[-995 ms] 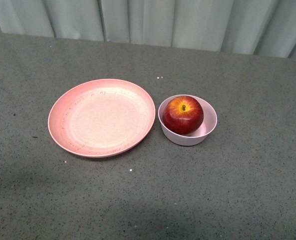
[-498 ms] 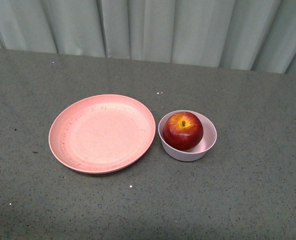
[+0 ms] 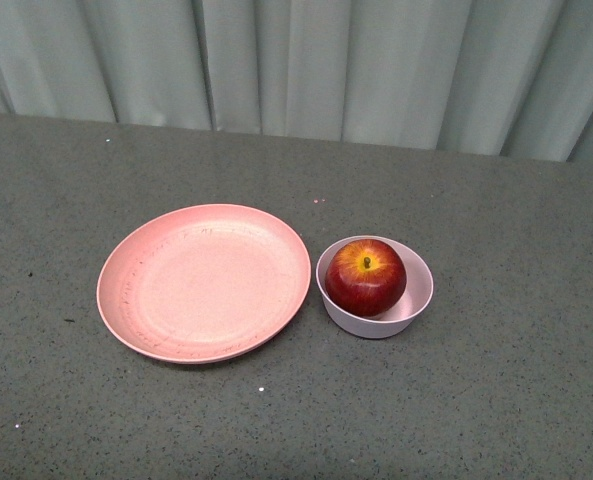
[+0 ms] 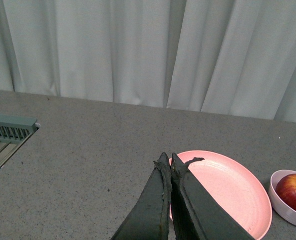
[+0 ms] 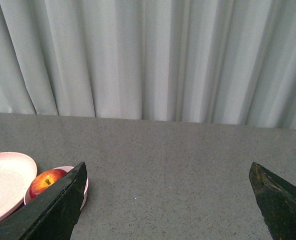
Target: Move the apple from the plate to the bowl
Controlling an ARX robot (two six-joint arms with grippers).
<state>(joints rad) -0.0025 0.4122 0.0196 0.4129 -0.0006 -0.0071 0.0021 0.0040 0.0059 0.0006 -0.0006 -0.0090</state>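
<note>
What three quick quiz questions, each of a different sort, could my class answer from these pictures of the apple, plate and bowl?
1. True or false: the apple lies on the plate.
2. Which gripper is open? A) left gripper B) right gripper
3. Fill in: the bowl stands on the plate's ____ side in the front view.

Key:
1. False; it sits in the bowl.
2. B; the left one's fingers are pressed together, holding nothing.
3. Right.

Dark-red, yellow-topped apple; pale-pink bowl; pink, seemingly speckled plate.
</note>
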